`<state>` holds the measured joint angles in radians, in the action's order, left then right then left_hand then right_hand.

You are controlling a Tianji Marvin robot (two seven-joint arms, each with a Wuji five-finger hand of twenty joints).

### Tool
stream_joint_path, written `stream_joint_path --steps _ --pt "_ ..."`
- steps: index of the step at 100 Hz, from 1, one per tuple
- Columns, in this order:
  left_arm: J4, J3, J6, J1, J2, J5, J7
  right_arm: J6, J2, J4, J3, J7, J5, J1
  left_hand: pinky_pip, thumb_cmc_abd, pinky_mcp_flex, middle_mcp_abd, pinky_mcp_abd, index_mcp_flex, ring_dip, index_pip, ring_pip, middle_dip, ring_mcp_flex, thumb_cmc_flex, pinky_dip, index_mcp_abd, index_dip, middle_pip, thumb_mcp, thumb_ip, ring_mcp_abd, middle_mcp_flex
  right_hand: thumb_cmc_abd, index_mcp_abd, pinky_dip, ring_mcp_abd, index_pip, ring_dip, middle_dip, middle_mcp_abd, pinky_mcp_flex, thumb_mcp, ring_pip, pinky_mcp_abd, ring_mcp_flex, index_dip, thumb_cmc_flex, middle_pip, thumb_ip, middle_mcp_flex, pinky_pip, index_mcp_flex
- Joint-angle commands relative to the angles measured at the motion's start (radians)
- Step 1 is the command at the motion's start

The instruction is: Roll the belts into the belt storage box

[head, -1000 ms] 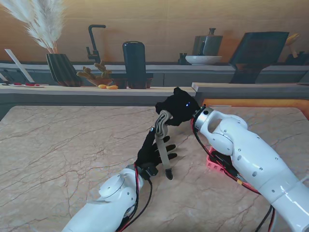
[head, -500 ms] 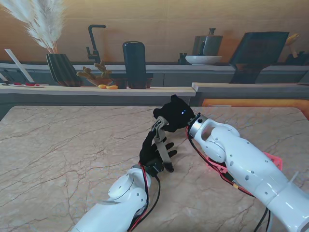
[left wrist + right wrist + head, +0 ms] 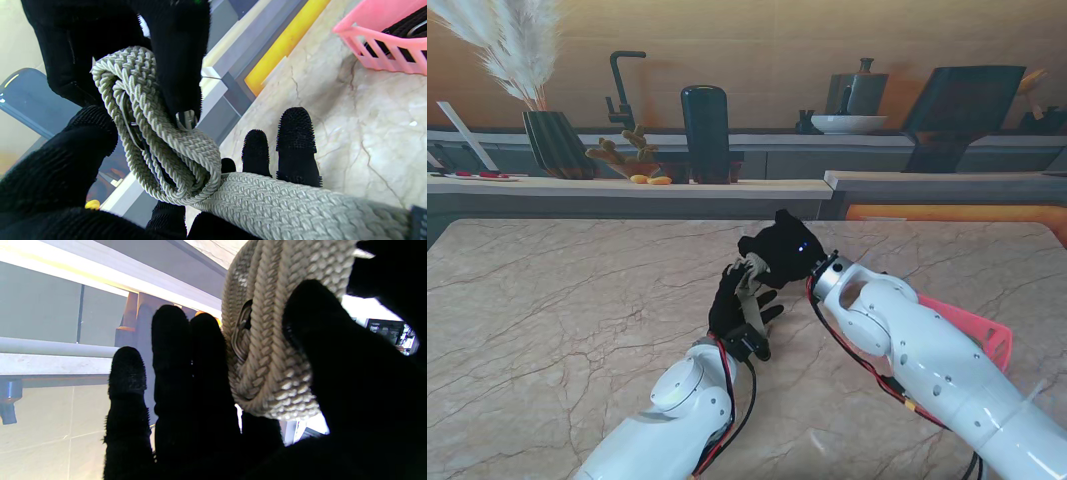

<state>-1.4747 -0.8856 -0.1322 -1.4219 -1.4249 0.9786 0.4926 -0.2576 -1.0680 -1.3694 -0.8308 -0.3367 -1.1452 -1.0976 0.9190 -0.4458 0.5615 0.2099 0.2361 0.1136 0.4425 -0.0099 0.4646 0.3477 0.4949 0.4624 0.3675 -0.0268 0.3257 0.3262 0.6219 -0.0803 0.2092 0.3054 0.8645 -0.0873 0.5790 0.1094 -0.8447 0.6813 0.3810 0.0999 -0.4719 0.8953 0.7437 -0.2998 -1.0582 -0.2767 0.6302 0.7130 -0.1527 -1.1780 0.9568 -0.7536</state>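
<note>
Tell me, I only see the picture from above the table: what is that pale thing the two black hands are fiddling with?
Observer: A braided grey-green belt, wound into a coil; the wrist views show the weave.
Operator: Does it have a buckle?
Observer: Yes. The right wrist view shows a metal buckle tucked inside the coil, which the right hand pinches.
Operator: And the pink thing behind the white arm?
Observer: That is the belt storage box; the left wrist view shows a black belt already lying in it.
</note>
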Motion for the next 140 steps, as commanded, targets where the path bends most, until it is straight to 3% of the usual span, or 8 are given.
stream_joint_path --steps 1,19,40,54,62,81,111,140 --pt "-0.024 -0.008 -0.018 0.012 -0.011 -0.01 -0.002 -0.01 0.001 -0.01 0.005 0.017 0.002 -0.041 0.048 -0.02 0.013 -0.099 -0.008 0.02 0.014 0.006 0.022 0.006 0.017 -0.024 -0.001 -0.08 0.013 0.062 -0.022 -0.043 -0.016 0.022 -0.045 -0.118 -0.02 -0.018 -0.243 0.005 -0.003 -0.026 0.024 0.138 0.02 -0.026 0.016 -0.056 0.028 0.028 0.087 -0.029 0.026 -0.149" --pt "-0.021 -0.014 -0.023 0.014 -0.006 -0.019 -0.025 -0.001 -0.001 -0.03 -0.014 0.029 0.021 -0.081 0.072 0.031 -0.047 -0.105 0.025 0.021 0.014 0.005 0.002 -0.002 -0.003 -0.006 0.02 -0.096 0.006 0.043 -0.114 -0.032 -0.008 0.029 -0.052 -0.116 -0.021 -0.016 -0.239 0.004 -0.004 -0.023 0.026 0.129 0.018 -0.027 0.017 -0.058 0.029 0.027 0.081 -0.028 0.026 -0.146" --pt "-0.024 -0.022 -0.022 0.018 0.004 -0.02 -0.071 0.044 -0.013 -0.033 -0.021 -0.023 0.041 -0.121 0.097 0.075 -0.024 -0.103 0.025 0.03 0.024 0.088 0.007 0.015 0.04 0.091 0.034 -0.101 0.042 0.037 -0.2 -0.011 -0.003 0.104 -0.072 -0.124 -0.02 -0.016 -0.23 0.004 -0.005 -0.024 0.021 0.103 0.017 -0.029 0.016 -0.059 0.026 0.026 0.057 -0.025 0.031 -0.139" --pt "-0.033 -0.022 -0.028 0.018 0.006 -0.029 -0.07 0.098 -0.025 -0.034 -0.021 -0.074 0.058 -0.146 0.124 0.048 0.036 -0.108 0.008 0.038 0.033 0.138 0.027 0.03 0.094 0.151 0.026 -0.094 0.009 0.058 -0.173 -0.001 -0.019 0.151 -0.085 -0.126 -0.02 -0.013 -0.227 0.003 -0.005 -0.023 0.02 0.088 0.018 -0.032 0.019 -0.061 0.018 0.027 0.045 -0.02 0.035 -0.132" --pt "-0.036 -0.021 -0.037 0.018 0.006 -0.043 -0.065 0.148 -0.036 -0.032 -0.019 -0.12 0.067 -0.161 0.135 0.001 0.062 -0.113 -0.012 0.04 0.034 0.227 0.031 0.041 0.123 0.133 0.0 -0.086 -0.017 0.076 -0.073 -0.011 -0.043 0.176 -0.092 -0.122 -0.02 -0.007 -0.228 0.003 -0.004 -0.018 0.019 0.086 0.021 -0.035 0.018 -0.064 0.02 0.031 0.045 -0.018 0.04 -0.127" --pt "-0.049 -0.024 -0.058 0.015 0.008 -0.081 -0.042 0.227 -0.057 -0.034 -0.02 -0.165 0.109 -0.19 0.132 -0.036 0.064 -0.126 -0.05 0.043 0.04 0.314 0.042 0.063 0.179 0.13 -0.011 -0.048 -0.028 0.121 0.005 -0.021 -0.072 0.244 -0.118 -0.111 -0.022 0.002 -0.233 0.004 -0.005 -0.012 0.026 0.071 0.039 -0.039 0.033 -0.071 0.01 0.053 0.05 -0.001 0.061 -0.117" --pt "-0.045 -0.021 -0.061 0.022 0.001 -0.211 0.021 0.208 -0.069 -0.014 0.0 -0.16 0.16 -0.196 0.135 -0.05 0.112 -0.129 -0.138 0.041 0.038 0.415 0.076 0.075 0.233 0.174 -0.034 -0.002 -0.044 0.169 0.066 -0.025 -0.084 0.296 -0.154 -0.124 -0.03 -0.001 -0.235 -0.002 -0.003 -0.02 0.031 0.033 0.041 -0.038 0.04 -0.075 -0.024 0.063 0.044 0.009 0.065 -0.115" --pt "-0.006 -0.008 -0.067 0.042 -0.012 -0.313 0.059 0.2 -0.088 0.001 0.02 -0.173 0.217 -0.199 0.143 0.004 0.118 -0.137 -0.149 0.039 0.028 0.472 0.103 0.066 0.252 0.207 -0.046 -0.002 -0.033 0.191 0.039 -0.024 -0.086 0.331 -0.244 -0.118 -0.039 0.002 -0.232 -0.008 0.007 -0.013 0.041 -0.032 0.04 -0.038 0.048 -0.076 -0.027 0.062 0.044 0.019 0.066 -0.104"
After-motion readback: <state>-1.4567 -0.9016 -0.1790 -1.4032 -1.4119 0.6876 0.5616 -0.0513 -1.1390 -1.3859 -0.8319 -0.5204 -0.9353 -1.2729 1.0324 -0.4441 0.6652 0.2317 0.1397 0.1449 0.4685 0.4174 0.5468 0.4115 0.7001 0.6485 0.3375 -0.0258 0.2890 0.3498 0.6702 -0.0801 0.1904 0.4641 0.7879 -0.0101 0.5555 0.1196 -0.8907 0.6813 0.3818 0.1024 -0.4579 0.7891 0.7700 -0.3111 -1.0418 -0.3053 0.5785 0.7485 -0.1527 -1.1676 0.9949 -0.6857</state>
